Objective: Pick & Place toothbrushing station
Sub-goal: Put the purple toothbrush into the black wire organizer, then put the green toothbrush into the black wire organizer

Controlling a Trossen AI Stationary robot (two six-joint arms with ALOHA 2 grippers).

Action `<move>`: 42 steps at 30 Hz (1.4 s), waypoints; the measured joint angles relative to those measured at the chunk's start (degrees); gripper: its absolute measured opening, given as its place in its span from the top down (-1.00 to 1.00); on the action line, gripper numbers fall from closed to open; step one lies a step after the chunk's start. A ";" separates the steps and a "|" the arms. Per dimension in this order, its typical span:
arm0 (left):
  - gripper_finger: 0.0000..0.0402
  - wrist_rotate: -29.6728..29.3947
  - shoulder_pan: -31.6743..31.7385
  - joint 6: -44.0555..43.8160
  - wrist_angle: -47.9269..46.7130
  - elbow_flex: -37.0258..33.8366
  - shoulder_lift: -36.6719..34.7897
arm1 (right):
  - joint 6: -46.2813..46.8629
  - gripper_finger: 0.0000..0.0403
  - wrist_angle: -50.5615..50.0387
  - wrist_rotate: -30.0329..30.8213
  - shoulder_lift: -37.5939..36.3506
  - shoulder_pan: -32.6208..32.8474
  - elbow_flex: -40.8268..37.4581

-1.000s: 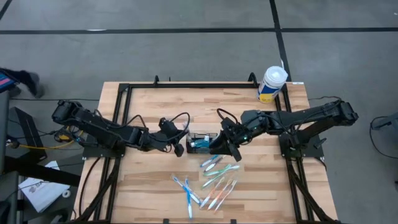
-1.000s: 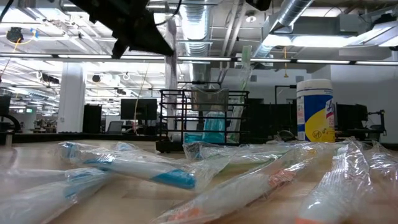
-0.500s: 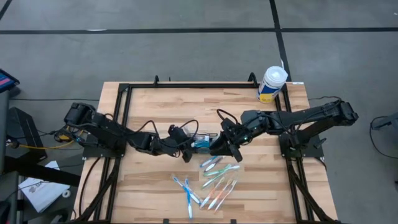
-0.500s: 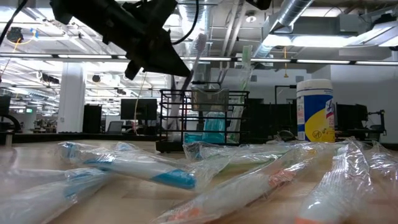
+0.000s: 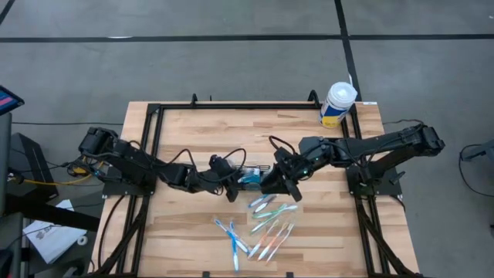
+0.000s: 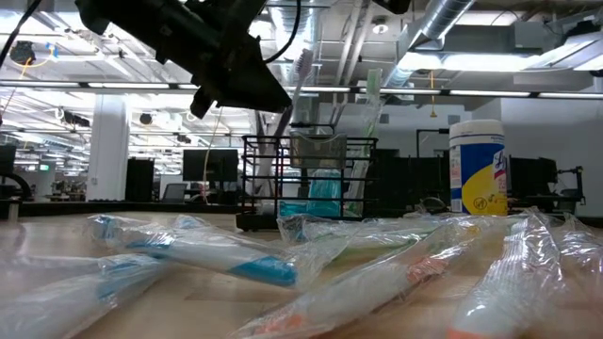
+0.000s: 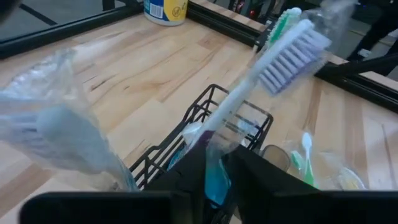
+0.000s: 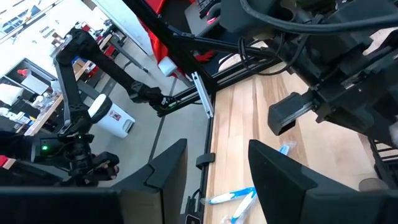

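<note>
Wooden slats make up the desk [image 5: 185, 232], with an open office dim behind it in the low view. At its middle sits the caddy [image 5: 248, 176], a black wire-mesh box, and both arms now meet over it. A second ago the left arm was drawn back short of the caddy; now its left hand [image 5: 231, 185] has reached in over the caddy's left end with a toothbrush [image 7: 283, 53], whose white bristled head stands up past the dark fingers while the handle points down into a compartment. The fingers have begun to let go, so I judge the drop-in is at its last step. The right hand [image 5: 279, 182] has not moved, parked at the caddy's right end with fingers parted and nothing in them. Wrapped toothbrushes [image 5: 262, 224] lie scattered on the near side, the nearest right by the caddy, so much sorting seems left. A white tub [image 5: 337, 104] stands at the far right corner, out of the way. Both hands crowd the caddy, which could nudge it.
</note>
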 joint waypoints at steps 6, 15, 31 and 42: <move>0.49 -1.47 1.19 1.52 -0.40 0.00 -3.26 | 0.00 0.20 0.02 -0.02 0.00 0.00 0.00; 0.31 -2.01 3.10 9.23 -0.53 0.00 -10.66 | -0.90 0.20 0.02 -0.04 0.00 -0.04 0.00; 0.21 13.10 0.22 -9.58 -1.72 0.04 -19.07 | -4.36 0.20 2.74 -0.04 0.00 -2.09 0.00; 0.25 14.43 -5.56 -15.89 20.18 0.09 -16.46 | -9.01 0.20 26.30 0.50 0.00 -7.00 -0.02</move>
